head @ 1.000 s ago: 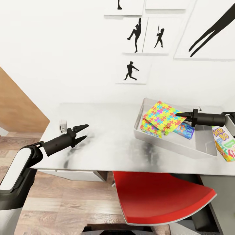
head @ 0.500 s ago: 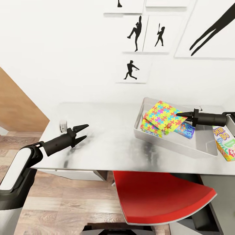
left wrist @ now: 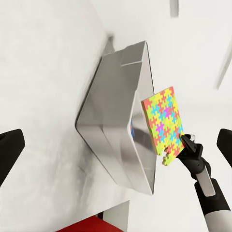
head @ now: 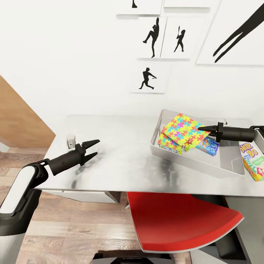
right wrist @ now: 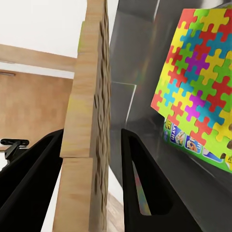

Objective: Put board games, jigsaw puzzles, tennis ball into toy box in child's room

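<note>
Colourful puzzle (head: 182, 131) tilts over the toy box (head: 232, 160), clamped by the right gripper (head: 201, 128); the left gripper (head: 94, 148) hangs released above the tabletop (head: 121, 157).

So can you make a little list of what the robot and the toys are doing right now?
right gripper: shut on jigsaw puzzle, held over the toy box
second puzzle: lying in the toy box
blue game box: in the toy box
Skip-Bo game: on the table, beside the toy box
left gripper: open, empty, above the table
</note>
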### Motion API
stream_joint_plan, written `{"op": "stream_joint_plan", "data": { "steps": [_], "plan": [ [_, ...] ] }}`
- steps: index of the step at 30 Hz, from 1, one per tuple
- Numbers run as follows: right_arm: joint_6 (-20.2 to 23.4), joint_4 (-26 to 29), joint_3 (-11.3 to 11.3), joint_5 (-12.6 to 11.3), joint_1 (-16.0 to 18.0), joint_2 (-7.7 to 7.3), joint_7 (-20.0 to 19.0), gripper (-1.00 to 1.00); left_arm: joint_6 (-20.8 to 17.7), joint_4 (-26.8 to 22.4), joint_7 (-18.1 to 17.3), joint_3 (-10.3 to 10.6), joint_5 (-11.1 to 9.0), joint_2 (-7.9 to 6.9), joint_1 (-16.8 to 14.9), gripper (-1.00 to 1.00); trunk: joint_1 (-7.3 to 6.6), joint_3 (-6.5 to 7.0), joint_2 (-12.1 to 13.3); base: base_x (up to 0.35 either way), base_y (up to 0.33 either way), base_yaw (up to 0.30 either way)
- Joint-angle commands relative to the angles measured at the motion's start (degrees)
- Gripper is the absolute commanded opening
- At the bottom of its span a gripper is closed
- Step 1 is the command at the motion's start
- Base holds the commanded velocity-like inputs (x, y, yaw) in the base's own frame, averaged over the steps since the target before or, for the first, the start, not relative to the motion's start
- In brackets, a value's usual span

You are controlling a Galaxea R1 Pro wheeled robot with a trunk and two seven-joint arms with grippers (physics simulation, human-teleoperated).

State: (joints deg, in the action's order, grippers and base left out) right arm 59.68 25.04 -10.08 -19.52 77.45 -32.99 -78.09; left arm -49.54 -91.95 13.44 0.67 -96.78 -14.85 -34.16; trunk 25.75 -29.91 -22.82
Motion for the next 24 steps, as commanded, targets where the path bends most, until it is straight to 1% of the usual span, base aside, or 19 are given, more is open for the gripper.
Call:
{"op": "stream_joint_plan", "data": {
  "steps": [1, 12, 19, 24],
  "plan": [
    [0.32, -0.02, -0.3, -0.12, 0.07, -0.06, -0.22, -1.0, -0.03, -0.05, 0.55, 0.04, -0.6, -0.03, -0.06, 1.0, 0.03, -0.09, -0.1, 0.0, 0.0, 0.0],
    [0.32, 0.0, -0.28, -0.07, 0.09, 0.0, 0.03, -1.0, -0.03, -0.07, 0.54, 0.04, -0.6, -0.04, -0.19, 1.0, 0.03, -0.09, -0.1, 0.0, 0.0, 0.0],
    [0.32, 0.01, -0.23, -0.12, 0.26, 0.41, 2.97, -1.0, -0.03, -0.07, 0.54, 0.04, -0.6, -0.02, -0.23, 1.0, 0.03, -0.09, -0.1, 0.0, 0.0, 0.0],
    [0.32, 0.01, -0.22, -0.16, 0.34, 0.61, 3.9, -1.0, -0.03, -0.08, 0.54, 0.04, -0.6, -0.06, -0.26, 1.0, 0.03, -0.09, -0.1, 0.0, 0.0, 0.0]
  ]
}}
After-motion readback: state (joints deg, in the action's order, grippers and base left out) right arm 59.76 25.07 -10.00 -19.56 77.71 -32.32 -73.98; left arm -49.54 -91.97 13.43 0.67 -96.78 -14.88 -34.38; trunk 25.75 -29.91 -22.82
